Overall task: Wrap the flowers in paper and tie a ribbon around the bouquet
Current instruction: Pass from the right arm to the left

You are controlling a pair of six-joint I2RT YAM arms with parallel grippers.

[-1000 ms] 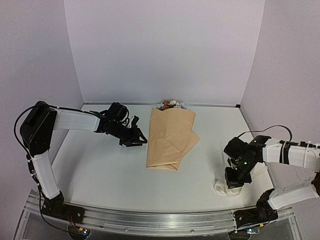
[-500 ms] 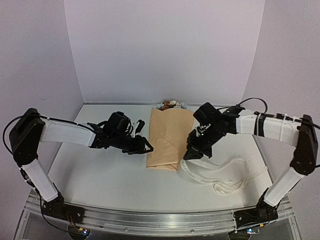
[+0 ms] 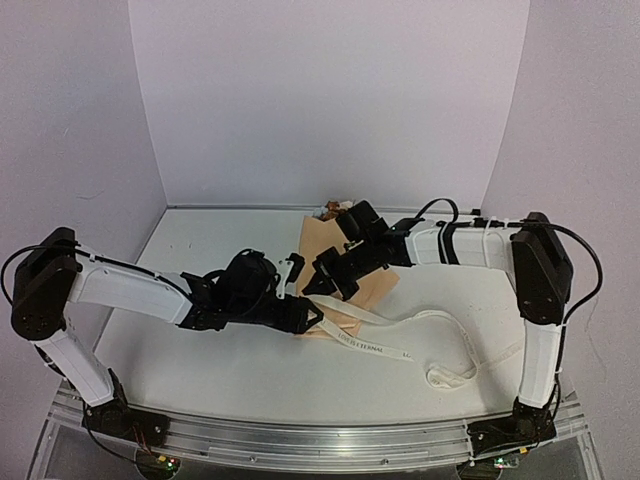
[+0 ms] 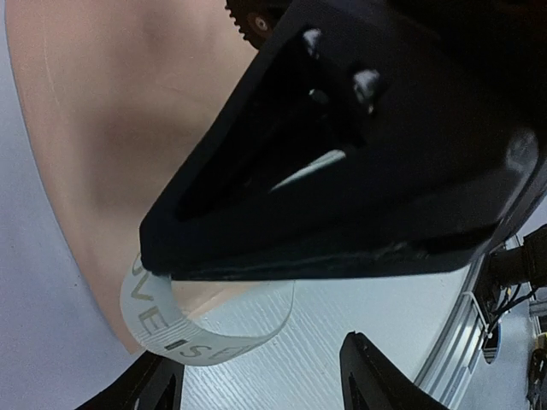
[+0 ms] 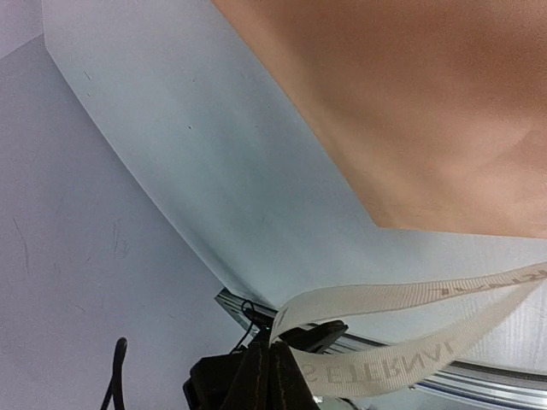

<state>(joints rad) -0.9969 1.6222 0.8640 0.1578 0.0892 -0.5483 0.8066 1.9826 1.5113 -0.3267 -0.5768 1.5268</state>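
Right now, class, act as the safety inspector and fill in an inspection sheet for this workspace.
Surface: white table, no spills or marks seen.
Job's things: paper folded around the flowers, with blooms showing at the far end. The ribbon trails loose across the table and is not tied.
Clutter: nothing seen.
Grippers: right gripper shut on the ribbon above the paper. Left gripper open, close beside it at the paper's near end.
Cables: black cable arches above the right arm, away from the ribbon.
Surroundings: pale lilac walls. A metal rail runs along the near edge.
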